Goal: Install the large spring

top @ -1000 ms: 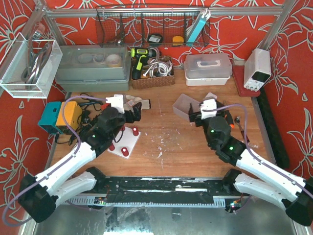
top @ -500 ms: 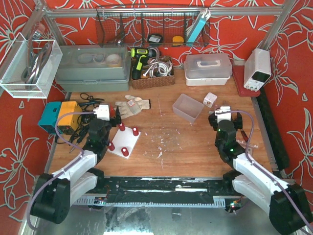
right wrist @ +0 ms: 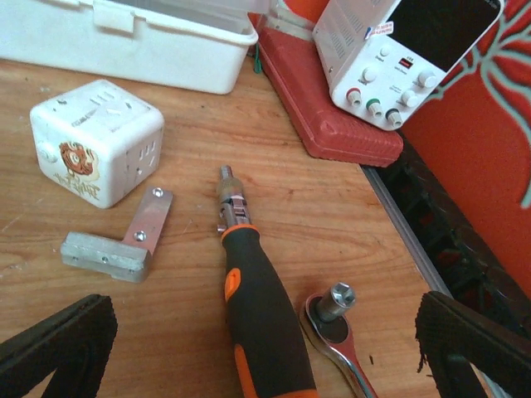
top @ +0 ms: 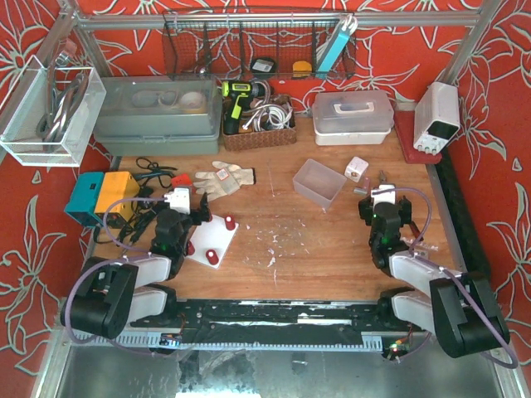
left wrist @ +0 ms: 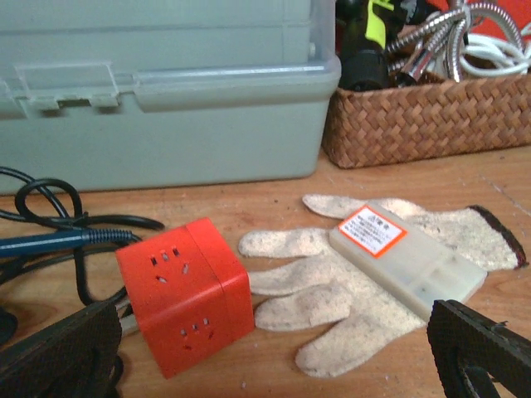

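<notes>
1. The left tool (left wrist: 270, 361) hangs low over the left side of the worktop (top: 282, 215). Its jaws are spread wide with nothing between them, and it faces a glove (left wrist: 348, 290), a small clear case (left wrist: 406, 253) lying on the glove, and an orange socket cube (left wrist: 184, 294).
2. The right tool (right wrist: 265, 352) is equally wide and empty. It hovers over a screwdriver (right wrist: 261, 323), a ratchet (right wrist: 336, 319), a metal bracket (right wrist: 116, 245) and a white socket cube (right wrist: 95, 141).
3. Both arms sit folded close to their bases. This reads as a rest pose, because neither tool is lined up on any part.
4. The large spring cannot be picked out in any view, so its place is unknown. The coiled metal in the clear bin (top: 50, 108) on the far left wall is too unclear to name.
5. A white plate (top: 211, 240) with red pegs lies flat just right of the left tool. It is probably the mount for the spring, kept within easy reach.
6. The worktop is scuffed wood with pale crumbs near the middle.
7. Storage lines the far edge: a grey bin (left wrist: 166, 91), a wicker basket (left wrist: 423, 116) and a power supply (right wrist: 398, 50). Red flowered walls (top: 415, 50) enclose the space.
</notes>
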`<state>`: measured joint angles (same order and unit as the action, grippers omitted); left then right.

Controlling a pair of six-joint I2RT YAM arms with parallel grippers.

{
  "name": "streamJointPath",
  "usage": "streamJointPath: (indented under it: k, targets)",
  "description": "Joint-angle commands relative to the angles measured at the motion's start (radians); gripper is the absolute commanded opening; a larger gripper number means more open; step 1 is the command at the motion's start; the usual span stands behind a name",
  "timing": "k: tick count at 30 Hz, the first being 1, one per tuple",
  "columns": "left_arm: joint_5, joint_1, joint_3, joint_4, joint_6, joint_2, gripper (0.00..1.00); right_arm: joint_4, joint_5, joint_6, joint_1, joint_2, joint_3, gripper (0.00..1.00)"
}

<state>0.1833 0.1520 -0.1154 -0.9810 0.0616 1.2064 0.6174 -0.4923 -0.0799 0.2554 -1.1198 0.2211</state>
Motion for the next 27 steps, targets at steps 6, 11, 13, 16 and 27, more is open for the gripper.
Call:
streamJointPath:
  k: [6, 11, 13, 16, 27]
  targets:
    - [-0.053, -0.034, 0.057, -0.232, -0.017, 0.033, 1.00, 0.287, 0.184, 0.050, -0.092, -0.149, -0.019, 0.99]
    - [-0.045, -0.034, 0.097, -0.361, -0.023, 0.113, 1.00, 0.348, 0.244, 0.023, -0.091, -0.271, 0.007, 0.99]
    - [-0.033, -0.032, 0.096, -0.419, -0.025, 0.185, 1.00, 0.344, 0.221, 0.033, -0.091, -0.288, 0.020, 0.99]
    - [0.034, -0.032, 0.074, -0.389, -0.050, 0.200, 1.00, 0.269, 0.208, 0.046, -0.096, -0.297, 0.060, 0.99]
    - [0.065, -0.038, 0.028, -0.310, -0.063, 0.203, 1.00, 0.264, 0.208, 0.047, -0.098, -0.293, 0.061, 0.99]
